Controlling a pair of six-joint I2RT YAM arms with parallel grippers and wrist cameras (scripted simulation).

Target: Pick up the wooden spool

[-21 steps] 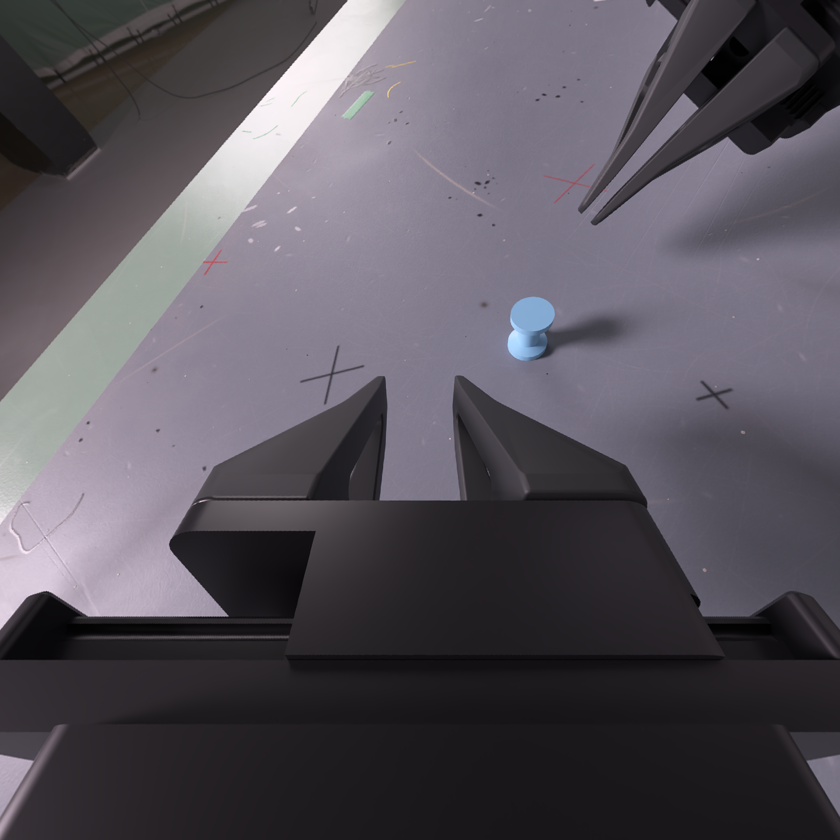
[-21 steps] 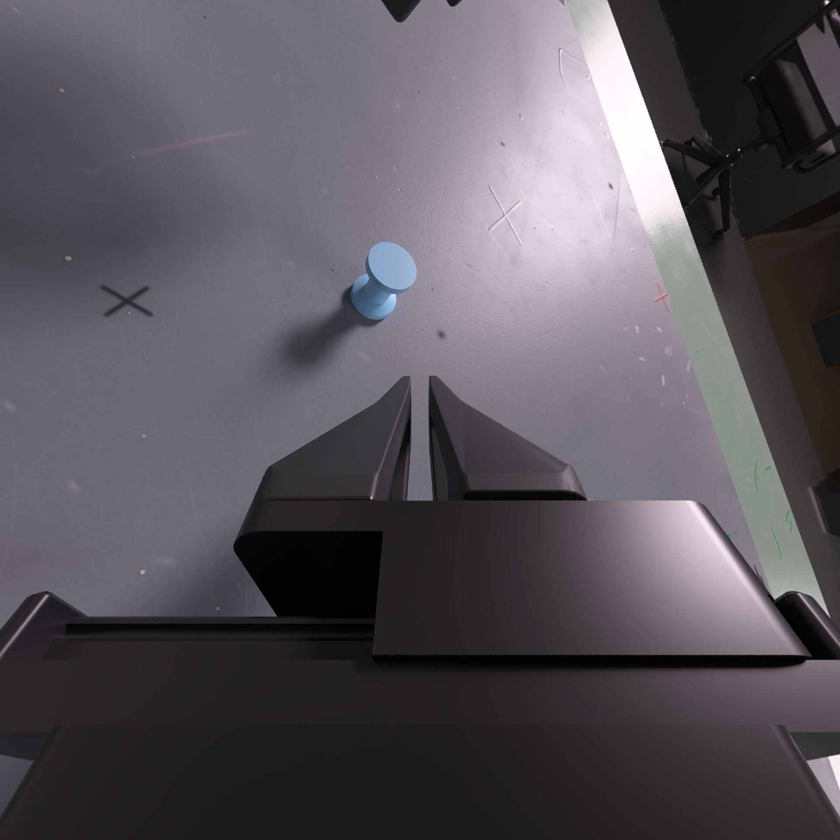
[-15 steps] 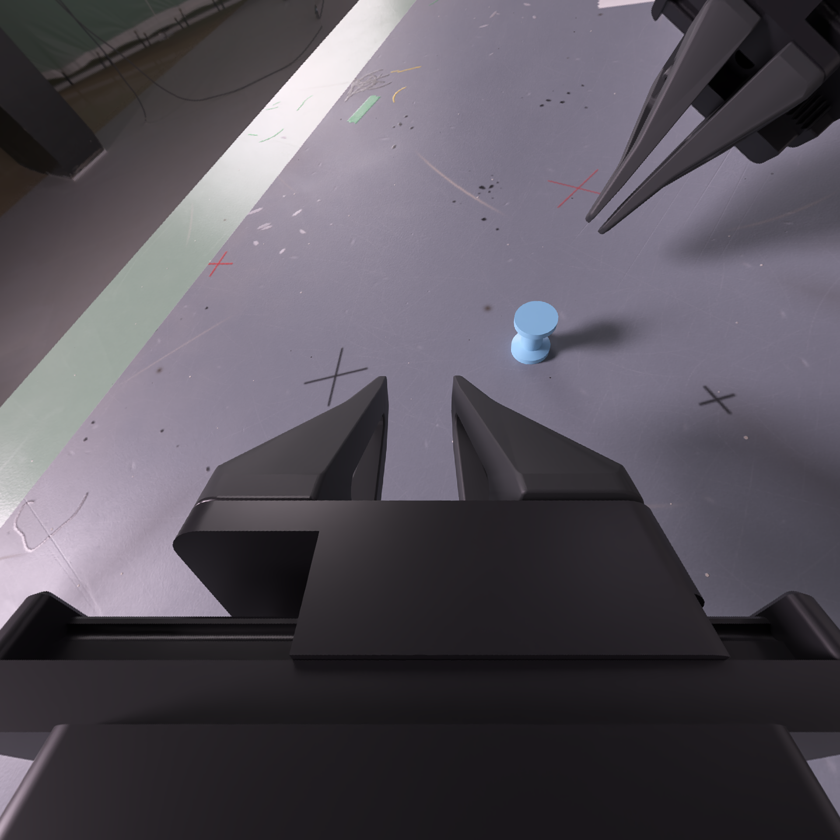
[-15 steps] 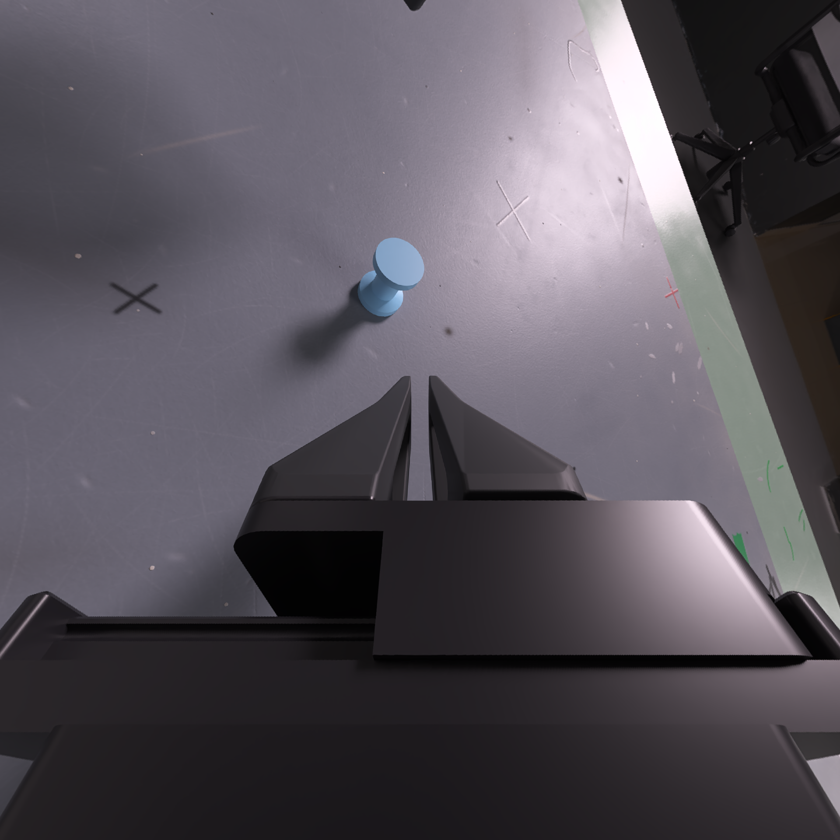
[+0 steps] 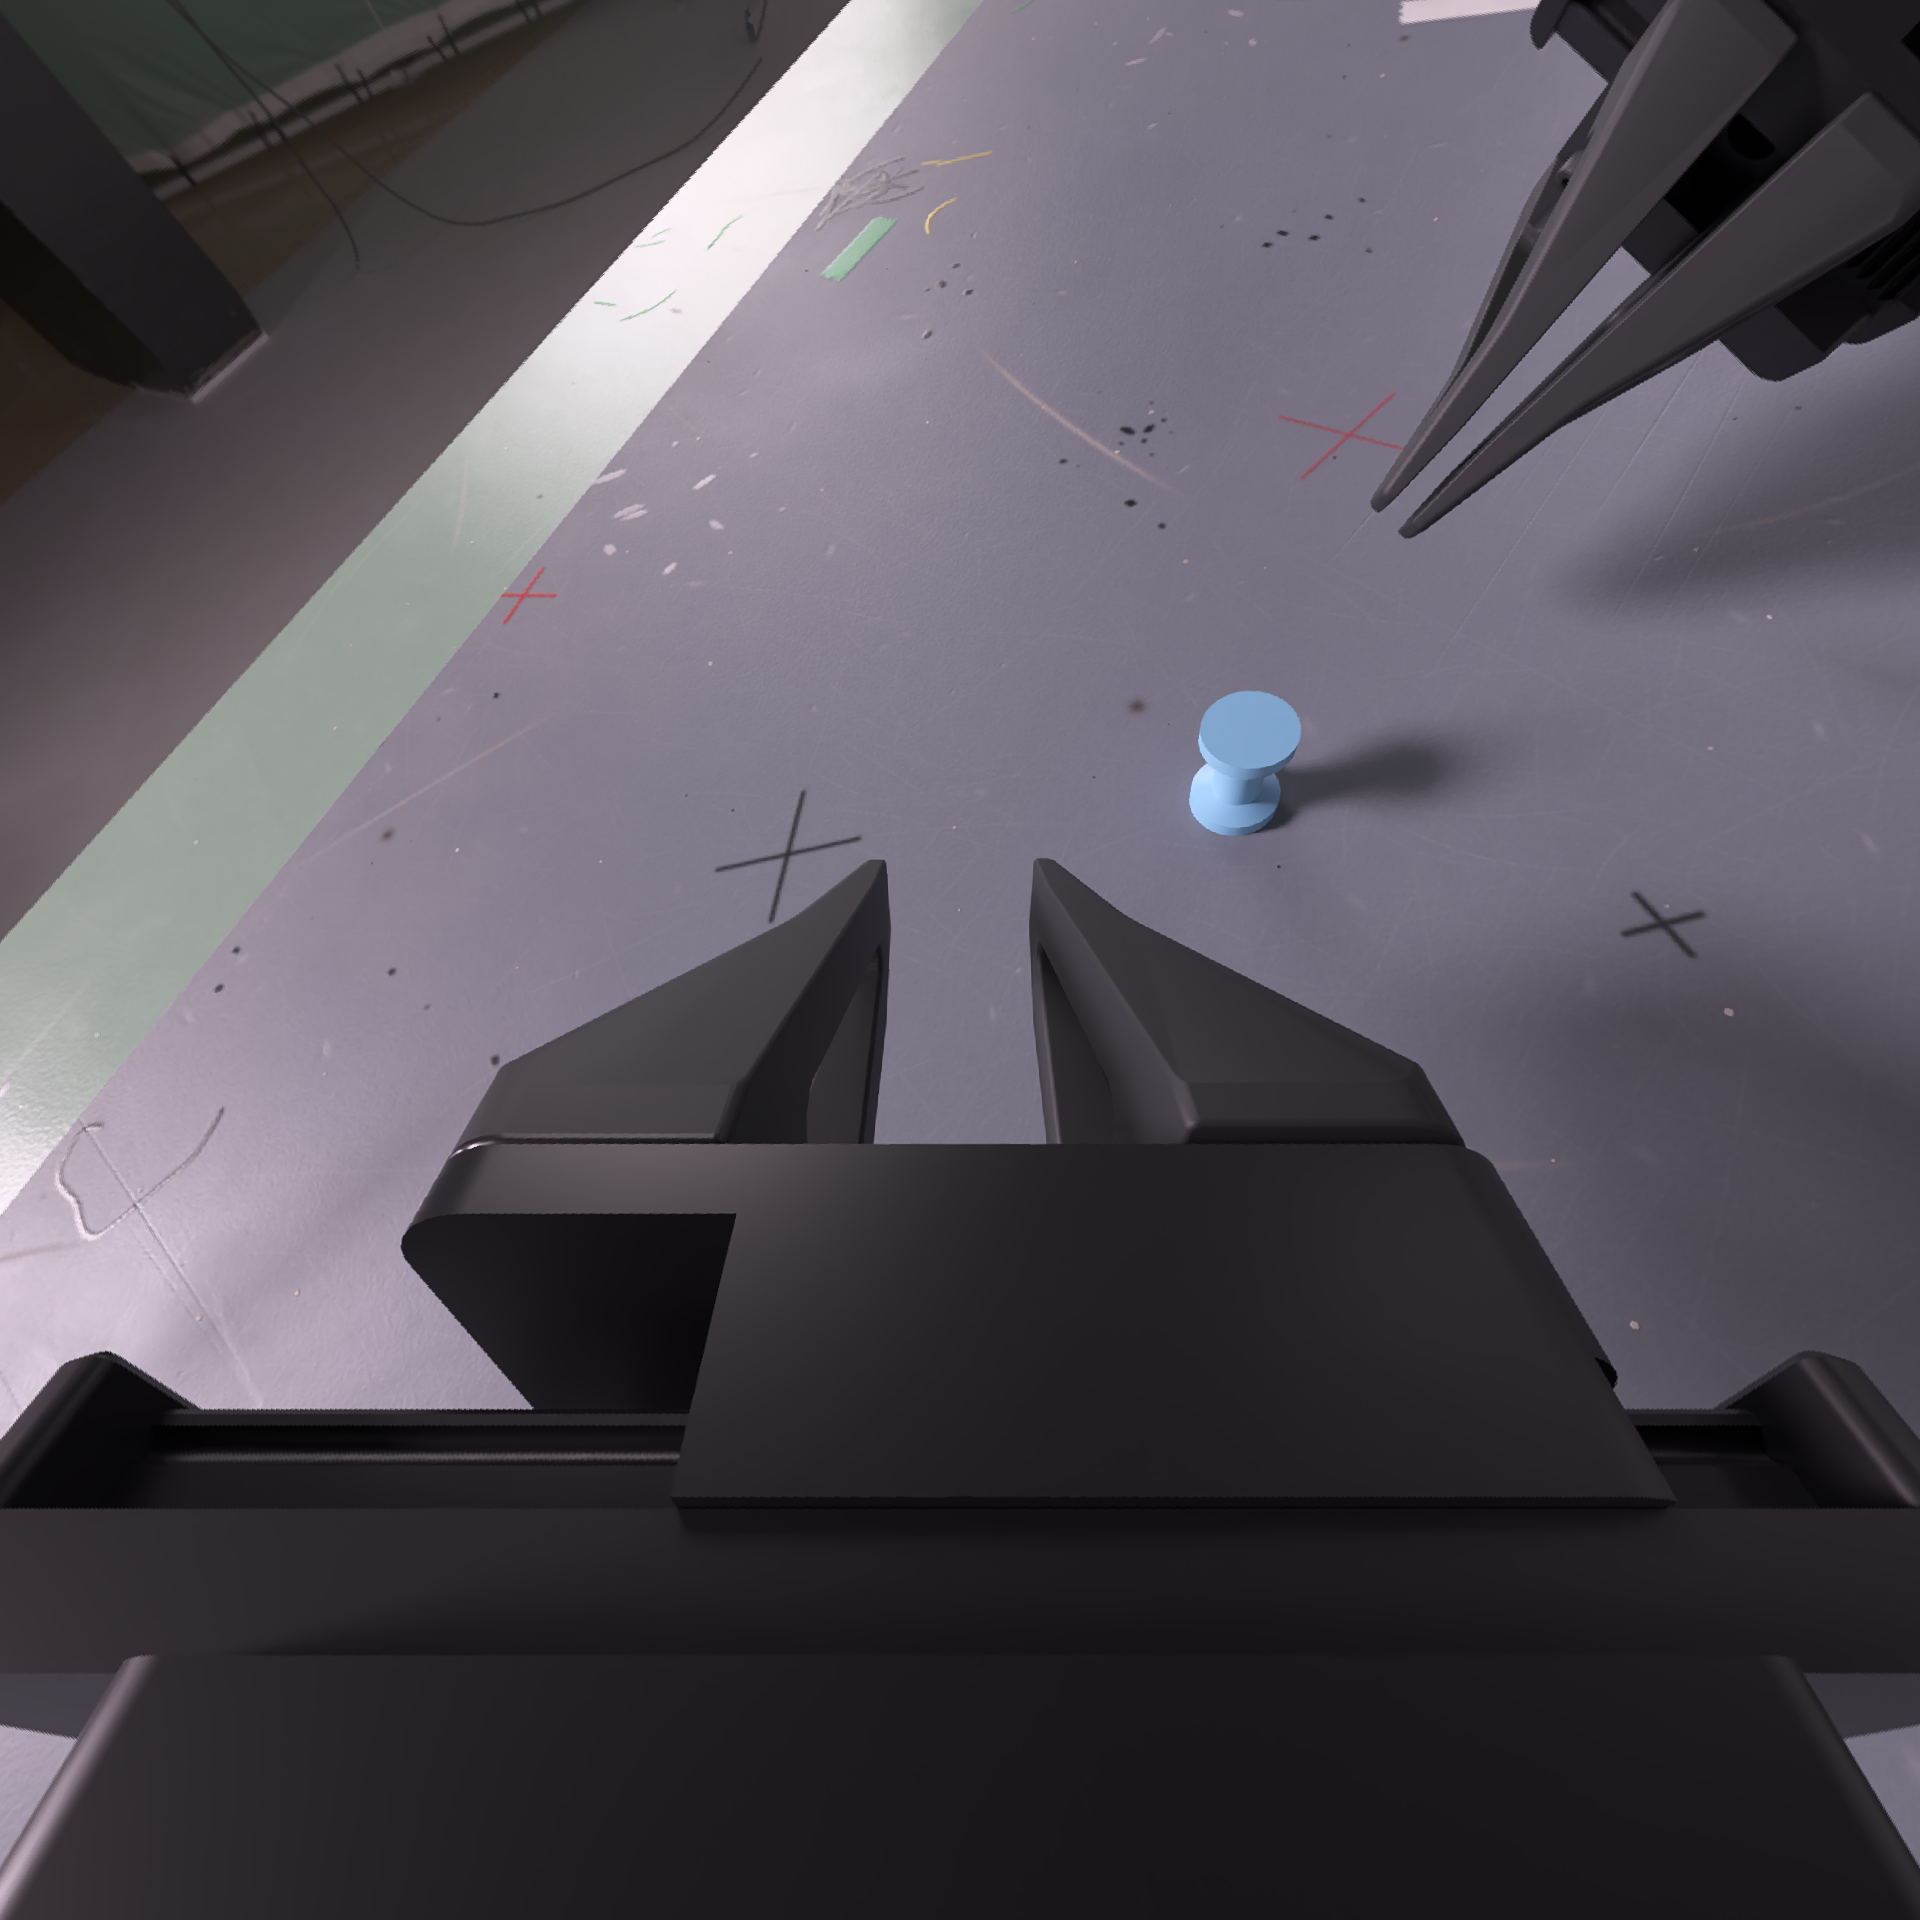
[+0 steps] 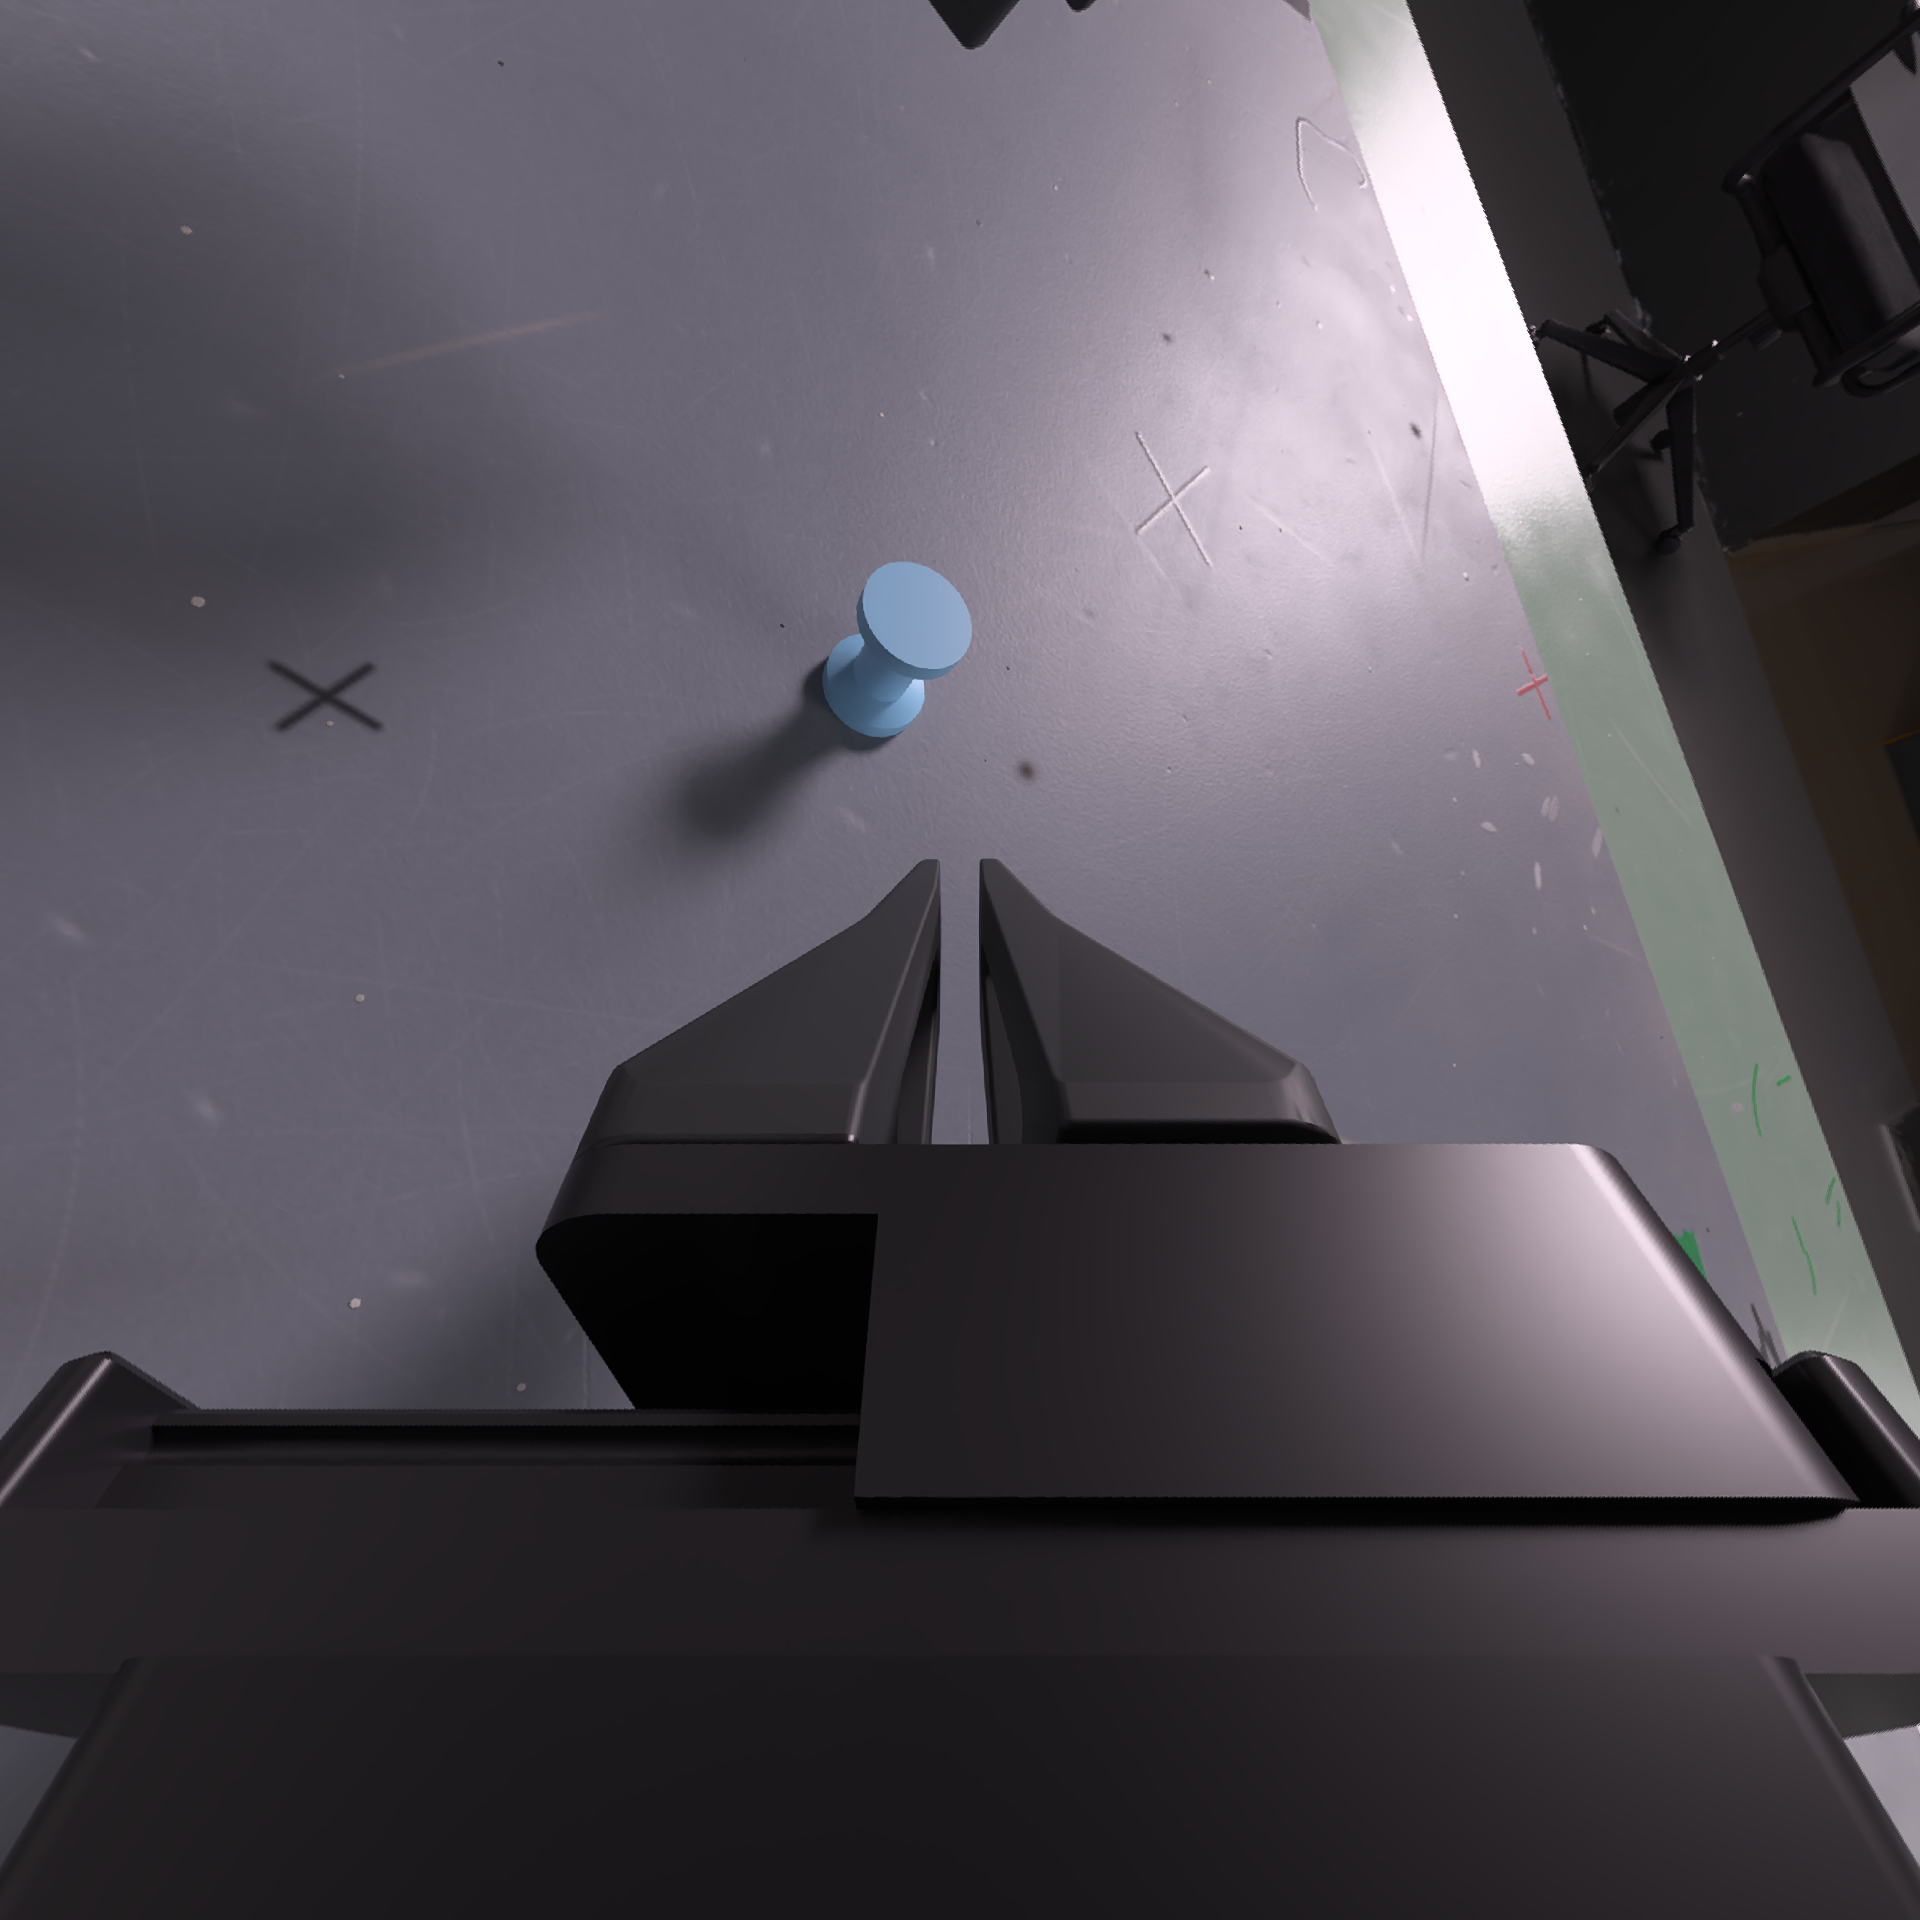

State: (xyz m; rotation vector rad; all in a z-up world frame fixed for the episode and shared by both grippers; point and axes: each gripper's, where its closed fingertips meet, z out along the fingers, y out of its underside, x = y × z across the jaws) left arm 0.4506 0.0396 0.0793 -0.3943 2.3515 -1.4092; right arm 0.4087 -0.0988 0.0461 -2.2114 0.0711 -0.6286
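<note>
The spool (image 5: 1244, 764) is light blue and stands upright on the grey table (image 5: 935, 582). In the left wrist view it lies ahead and to the right of my left gripper (image 5: 960, 868), which is partly open, empty and above the table. In the right wrist view the spool (image 6: 899, 649) stands just ahead and slightly left of my right gripper (image 6: 959, 864), whose fingers are almost together and empty. The right gripper also shows in the left wrist view (image 5: 1392, 514) at the upper right, beyond the spool.
The table carries drawn crosses (image 5: 790, 852) (image 6: 322, 694), scratches and a bit of green tape (image 5: 857, 249). A pale green strip (image 5: 312, 644) (image 6: 1621, 727) marks the table's edge, with dark floor beyond. A dark wheeled stand (image 6: 1704, 343) is off the table.
Both views have shifted a little. In the left wrist view the spool and the right gripper sit slightly further right. The spool has not moved on the table. Finger gaps are unchanged.
</note>
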